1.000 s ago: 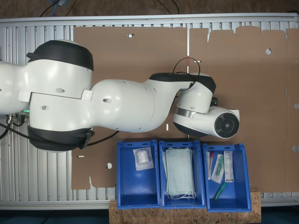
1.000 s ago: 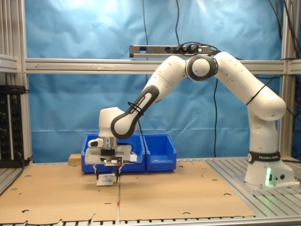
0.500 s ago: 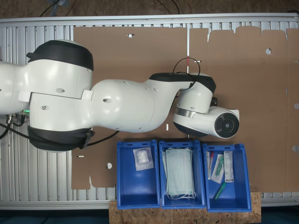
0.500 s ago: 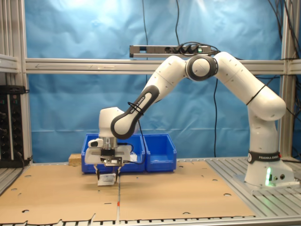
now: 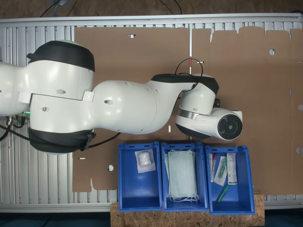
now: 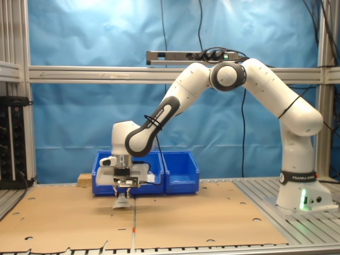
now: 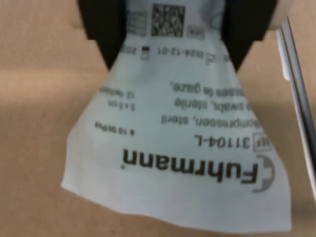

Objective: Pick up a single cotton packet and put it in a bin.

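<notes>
- The black two-fingered gripper [image 7: 170, 34] is pinching the small flat whitish plastic cotton packet [image 7: 185, 148] by one edge, so it is hanging limp just above the brown cardboard sheet [image 6: 202, 218].
- The blue rectangular plastic bin [image 5: 138, 176] is waiting at the first exterior view's left of the row, already holding one packet, likely the drop target.

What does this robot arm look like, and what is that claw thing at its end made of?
The arm is built of rounded glossy white segments with black bands at the joints, on a white base carrying a small green light. A thin black cable runs along it. The gripper hangs from a white and grey hand block; in the wrist view its fingers are flat, dark and blunt.
</notes>
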Robot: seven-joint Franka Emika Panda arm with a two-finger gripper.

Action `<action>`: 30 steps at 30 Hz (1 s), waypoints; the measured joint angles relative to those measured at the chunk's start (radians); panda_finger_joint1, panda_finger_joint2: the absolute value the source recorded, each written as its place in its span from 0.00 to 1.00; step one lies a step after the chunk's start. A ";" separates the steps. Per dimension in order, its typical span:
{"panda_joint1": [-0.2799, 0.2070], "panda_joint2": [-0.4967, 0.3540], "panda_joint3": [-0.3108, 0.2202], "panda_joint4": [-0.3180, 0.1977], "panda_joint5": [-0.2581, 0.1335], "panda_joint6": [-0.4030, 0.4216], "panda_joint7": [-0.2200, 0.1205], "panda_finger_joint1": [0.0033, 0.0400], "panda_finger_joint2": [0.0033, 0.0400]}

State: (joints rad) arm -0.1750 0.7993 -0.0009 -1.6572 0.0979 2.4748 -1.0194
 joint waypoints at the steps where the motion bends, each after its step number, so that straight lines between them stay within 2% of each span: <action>1: 0.000 0.000 0.000 0.001 0.000 0.000 0.000 0.64 0.64; 2: 0.000 0.000 0.000 0.003 0.000 -0.001 0.000 0.17 0.17; 6: 0.000 0.000 0.000 0.005 0.000 -0.002 0.000 0.17 0.17; 7: 0.000 0.000 0.000 0.005 0.000 -0.002 0.000 0.14 0.14; 30: 0.000 0.000 0.000 0.005 0.000 -0.004 0.000 0.14 0.14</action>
State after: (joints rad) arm -0.1750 0.7994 -0.0009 -1.6522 0.0979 2.4706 -1.0194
